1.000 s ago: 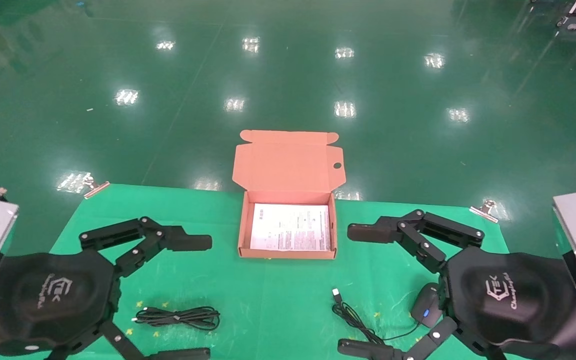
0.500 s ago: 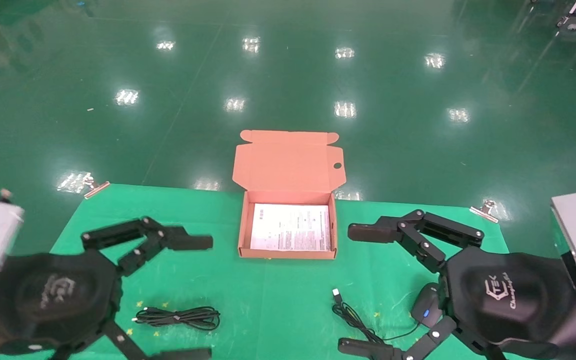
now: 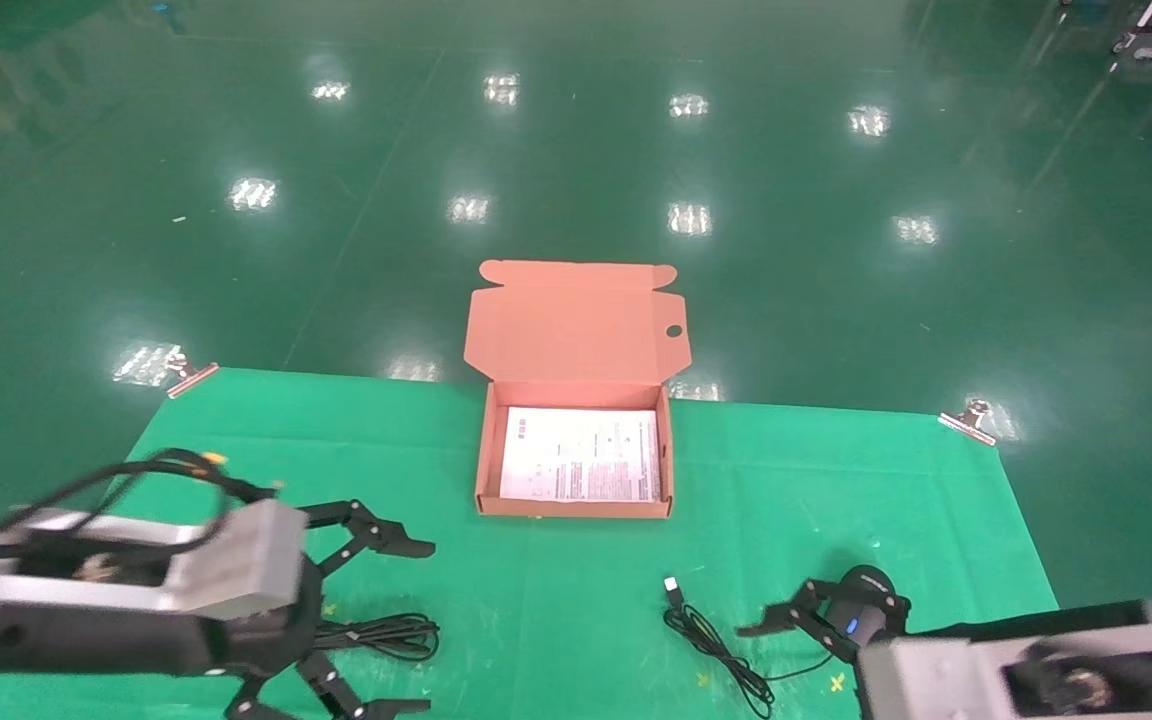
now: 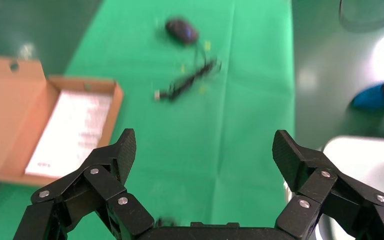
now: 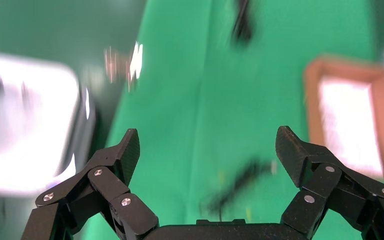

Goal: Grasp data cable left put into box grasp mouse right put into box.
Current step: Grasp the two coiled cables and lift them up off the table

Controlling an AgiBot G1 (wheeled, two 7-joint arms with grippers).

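We see a green cloth-covered table [image 3: 576,570] with a shallow salmon-pink cardboard box [image 3: 486,460] at its far middle. The box's tall hinged flap lid [image 3: 576,325], with tabs and a small round hole, stands upright at the far side, and a white printed sheet [image 3: 581,455] lines its floor.

At the near left lies the thin black data cable [image 3: 381,633], a long flat bundle of loops resting on the cloth. Our left gripper [image 3: 406,625] hovers high over the near left with its fingers spread wide, one fingertip on the far side of the bundle and one on the near side, so the cable's left end appears between them in the head view; nothing touches it. In the left wrist view the same left gripper [image 4: 203,150] shows both fingers wide apart with only cloth between them.

At the near right sits the small black oval computer mouse [image 3: 861,605] with a blue light spot. Its thin black cord [image 3: 726,655] runs left across the cloth in loose loops and ends in a silver USB plug [image 3: 673,588], well clear of the box. Our right gripper [image 3: 796,640] is high over the near right, in front of the mouse in the head view; one finger reaches leftward over the cord. In the right wrist view the right gripper [image 5: 207,150] has its fingers spread wide, holding nothing.
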